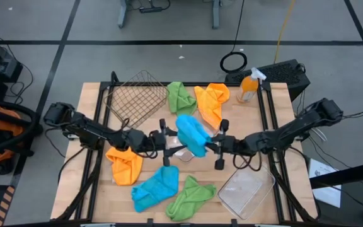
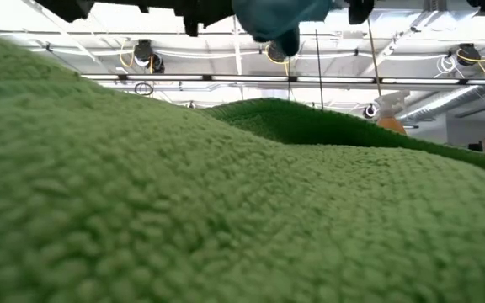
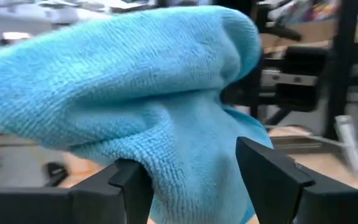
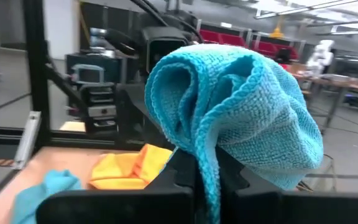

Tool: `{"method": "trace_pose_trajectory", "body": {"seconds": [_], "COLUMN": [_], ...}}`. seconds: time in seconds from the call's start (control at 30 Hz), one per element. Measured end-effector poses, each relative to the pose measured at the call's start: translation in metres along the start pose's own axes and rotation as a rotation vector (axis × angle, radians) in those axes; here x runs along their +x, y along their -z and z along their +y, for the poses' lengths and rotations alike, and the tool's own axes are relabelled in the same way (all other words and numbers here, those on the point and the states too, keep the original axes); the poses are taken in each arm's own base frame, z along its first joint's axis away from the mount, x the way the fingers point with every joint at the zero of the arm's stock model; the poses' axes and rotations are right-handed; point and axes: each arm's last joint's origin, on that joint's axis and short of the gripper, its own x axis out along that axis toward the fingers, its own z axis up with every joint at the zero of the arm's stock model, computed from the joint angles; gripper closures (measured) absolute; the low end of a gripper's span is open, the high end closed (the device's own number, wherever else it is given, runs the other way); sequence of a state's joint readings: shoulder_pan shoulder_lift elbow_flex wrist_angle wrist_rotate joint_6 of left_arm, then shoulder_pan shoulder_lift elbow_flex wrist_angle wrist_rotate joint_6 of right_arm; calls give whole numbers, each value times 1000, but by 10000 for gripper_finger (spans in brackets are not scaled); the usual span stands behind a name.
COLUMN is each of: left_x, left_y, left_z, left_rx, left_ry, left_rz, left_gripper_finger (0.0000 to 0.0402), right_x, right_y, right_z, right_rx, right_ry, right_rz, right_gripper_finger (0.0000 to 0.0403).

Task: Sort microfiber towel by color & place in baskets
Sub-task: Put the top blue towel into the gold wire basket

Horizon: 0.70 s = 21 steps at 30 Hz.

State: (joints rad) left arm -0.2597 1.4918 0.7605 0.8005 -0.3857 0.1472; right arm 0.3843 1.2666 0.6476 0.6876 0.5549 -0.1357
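Note:
A bright blue towel (image 1: 191, 133) hangs in the air over the table's middle, between my two grippers. My right gripper (image 1: 214, 145) is shut on it. My left gripper (image 1: 167, 144) is open; its fingers (image 3: 132, 183) stand on either side of the towel's lower part (image 3: 191, 168), and I cannot tell whether they touch it. Loose on the table lie a green towel (image 1: 180, 98) and an orange one (image 1: 212, 102) at the far side. An orange (image 1: 125, 165), a blue (image 1: 156, 189) and a green (image 1: 191, 198) lie at the near side. My right gripper pinches a thin edge of the blue towel (image 4: 207, 165) between its two fingers. The fingers come level from the table's right side. The towel is lifted clear of the table and bulges out beyond the fingers.
A dark wire basket (image 1: 137, 98) stands at the far left. One clear tray (image 1: 247, 189) sits at the near right, another (image 1: 183, 154) under the held towel. An orange spray bottle (image 1: 249, 86) stands at the far right. A green towel (image 2: 226, 210) fills the low view.

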Motion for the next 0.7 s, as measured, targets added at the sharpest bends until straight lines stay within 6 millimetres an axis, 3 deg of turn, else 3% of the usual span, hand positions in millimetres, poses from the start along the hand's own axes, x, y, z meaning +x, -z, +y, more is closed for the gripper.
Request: {"method": "trace_pose_trajectory", "body": {"seconds": [0.27, 0.47, 0.7], "left_x": [-26, -48, -42], "left_y": [-10, -32, -25], "left_z": [-2, -10, -21], "left_rx": [162, 112, 55], "left_ry": [-243, -190, -104], "left_rz": [182, 151, 124], "left_gripper_finger": [180, 180, 180], "right_x": [-3, -3, 7], "right_y": [-3, -3, 3], "right_z": [0, 0, 2], "right_rx": [-5, 4, 39], "right_ry": [40, 40, 54], "right_rz": [-3, -4, -54], "right_gripper_finger": [397, 397, 397]}}
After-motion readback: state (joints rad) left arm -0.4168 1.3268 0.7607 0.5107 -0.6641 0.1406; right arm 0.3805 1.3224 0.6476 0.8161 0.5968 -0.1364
